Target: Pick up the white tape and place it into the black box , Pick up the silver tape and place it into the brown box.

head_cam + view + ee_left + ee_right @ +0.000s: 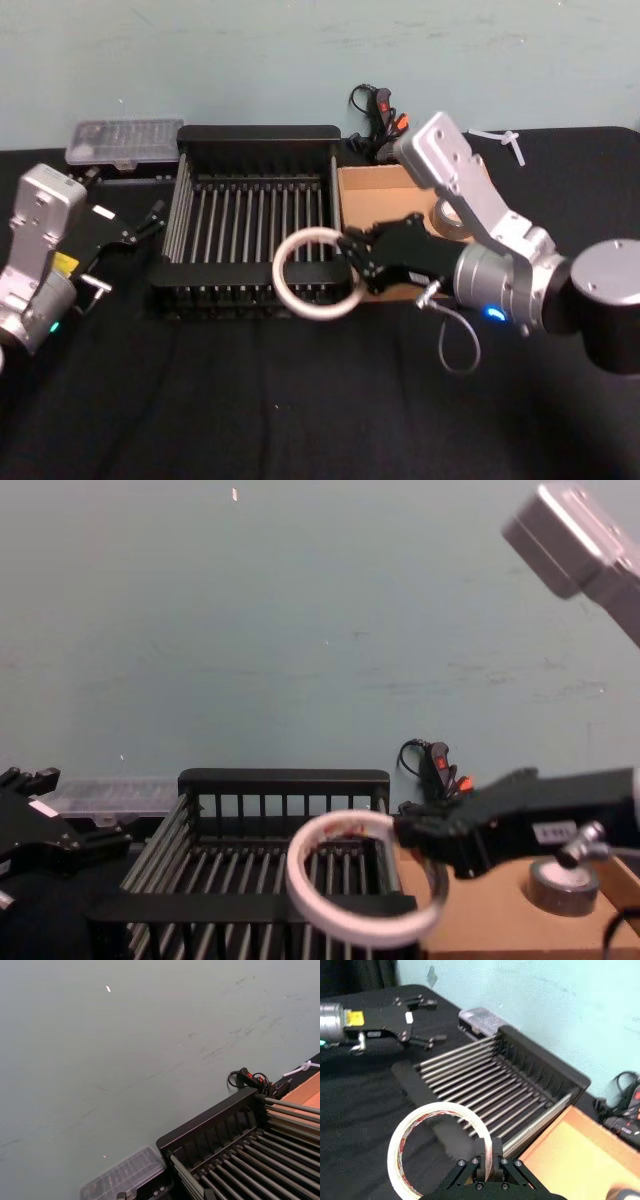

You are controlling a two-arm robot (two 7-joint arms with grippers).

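My right gripper (350, 262) is shut on the white tape (318, 273), pinching the ring's wall on its right side. The ring hangs tilted over the front right part of the black box (258, 133), above its front rim. From the right wrist, the white tape (437, 1147) shows reddish print inside, with the slatted floor of the black box (545, 1062) beyond it. The silver tape (562, 885) lies in the brown box (380, 195), just right of the crate, partly hidden by my right arm in the head view. My left gripper (155, 222) rests open left of the crate, holding nothing.
A clear plastic case (125, 140) sits at the back left beside the crate. A black cable bundle with a red-buttoned device (378, 115) lies behind the brown box. A small white piece (505, 140) lies at the back right. The wall stands close behind.
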